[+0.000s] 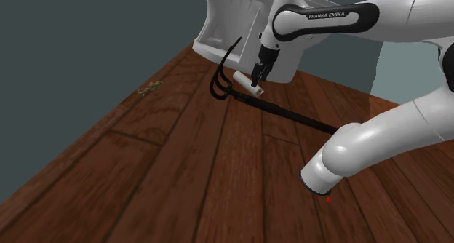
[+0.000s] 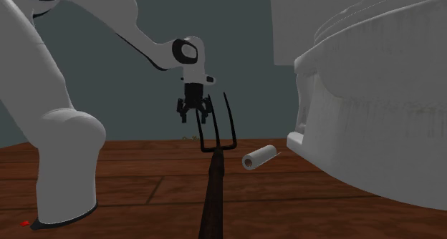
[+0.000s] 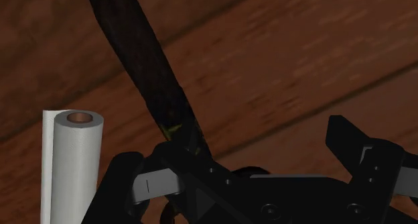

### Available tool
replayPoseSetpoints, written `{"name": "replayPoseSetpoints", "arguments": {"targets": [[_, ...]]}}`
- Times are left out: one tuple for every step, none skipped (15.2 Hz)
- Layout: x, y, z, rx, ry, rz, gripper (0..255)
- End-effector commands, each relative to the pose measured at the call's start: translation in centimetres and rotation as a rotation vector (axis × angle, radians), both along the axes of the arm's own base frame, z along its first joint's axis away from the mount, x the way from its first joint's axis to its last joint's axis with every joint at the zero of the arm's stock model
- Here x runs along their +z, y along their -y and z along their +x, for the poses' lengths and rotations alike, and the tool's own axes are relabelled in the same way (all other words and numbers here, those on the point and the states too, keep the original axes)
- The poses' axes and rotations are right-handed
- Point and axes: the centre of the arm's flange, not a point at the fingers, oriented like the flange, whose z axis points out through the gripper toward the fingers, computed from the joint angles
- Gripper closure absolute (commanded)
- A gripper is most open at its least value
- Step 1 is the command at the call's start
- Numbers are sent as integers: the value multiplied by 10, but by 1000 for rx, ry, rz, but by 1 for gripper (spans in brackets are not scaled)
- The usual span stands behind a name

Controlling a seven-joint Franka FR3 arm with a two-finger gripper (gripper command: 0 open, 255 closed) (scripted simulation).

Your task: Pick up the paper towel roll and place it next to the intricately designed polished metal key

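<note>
The paper towel roll [image 1: 247,85] is white with a brown core and lies on its side on the dark wood planks, also seen as roll [image 2: 258,157] and roll [image 3: 72,163]. My black gripper [image 1: 259,74] hangs open above the planks, close over the roll in the shoulder view. From the second exterior view the gripper [image 2: 193,116] is up in the air, to the left of the roll. Along the hand, the roll lies just outside one finger [image 3: 124,182], and nothing is clasped in the gripper [image 3: 234,145]. The small brassy key [image 1: 149,90] lies far off towards the shoulder view's left.
A black pitchfork [image 1: 291,115] lies across the planks, its tines [image 2: 217,134] curving up beside the gripper and its handle [image 3: 144,62] running under the hand. A big white fixture [image 1: 236,27] stands right behind the roll.
</note>
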Motion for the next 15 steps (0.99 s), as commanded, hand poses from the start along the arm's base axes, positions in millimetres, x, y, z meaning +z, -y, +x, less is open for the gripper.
{"name": "replayPoseSetpoints", "arguments": {"targets": [[-11, 16, 14, -9, 6, -15, 0], [-17, 25, 21, -14, 8, -22, 0], [-22, 34, 28, -18, 11, -29, 0], [-27, 43, 35, -23, 13, -36, 0], [-32, 52, 42, -28, 16, -43, 0], [-36, 61, 49, -32, 18, -50, 0], [-41, 70, 55, -37, 21, -57, 0], [-46, 79, 62, -41, 23, -64, 0], [-50, 88, 69, -46, 26, -71, 0], [-55, 97, 75, -51, 28, -78, 0], [-59, 106, 82, -55, 31, -85, 0], [-64, 116, 89, -60, 33, -91, 0], [-68, 125, 95, -65, 36, -98, 0], [-72, 135, 102, -69, 38, -105, 0], [-76, 144, 108, -74, 41, -112, 0]]}}
